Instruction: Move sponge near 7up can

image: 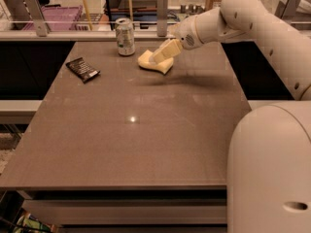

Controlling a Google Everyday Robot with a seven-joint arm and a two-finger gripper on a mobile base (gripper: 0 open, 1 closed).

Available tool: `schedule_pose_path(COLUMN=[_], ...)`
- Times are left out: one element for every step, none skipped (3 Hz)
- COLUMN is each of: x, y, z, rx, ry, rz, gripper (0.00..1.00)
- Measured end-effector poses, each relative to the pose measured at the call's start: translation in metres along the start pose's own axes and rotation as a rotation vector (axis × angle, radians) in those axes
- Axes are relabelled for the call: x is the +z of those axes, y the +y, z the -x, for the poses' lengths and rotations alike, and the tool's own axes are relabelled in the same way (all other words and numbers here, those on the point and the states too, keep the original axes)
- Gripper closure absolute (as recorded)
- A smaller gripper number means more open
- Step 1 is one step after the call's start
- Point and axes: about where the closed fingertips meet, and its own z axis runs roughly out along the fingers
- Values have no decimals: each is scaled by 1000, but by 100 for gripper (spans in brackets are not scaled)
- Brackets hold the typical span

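1. Camera view, my tool: my tool [159,57] reaches in from the right, over the far part of the surface [146,140]. Its fingers are open, at the sponge's far right part.
2. Same view, the sponge: it sits low at the far end of the surface (touching or just above, I cannot tell which). Its long axis runs roughly left to right.
3. The relation that matters: the 7up can [125,37] stands upright to the left of the sponge and a little farther back. It is near the sponge but apart from it, with bare surface between them.
4. My judgement: the sponge is already near the can, so what remains is withdrawing my tool without nudging the can.
5. The black snack packet [82,69] lies well left, out of my way.
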Motion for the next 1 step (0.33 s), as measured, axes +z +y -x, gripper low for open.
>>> schedule_pose_path(x=[0], y=[0], z=[0], rx=[0], ry=[0], rz=[0], gripper=[0])
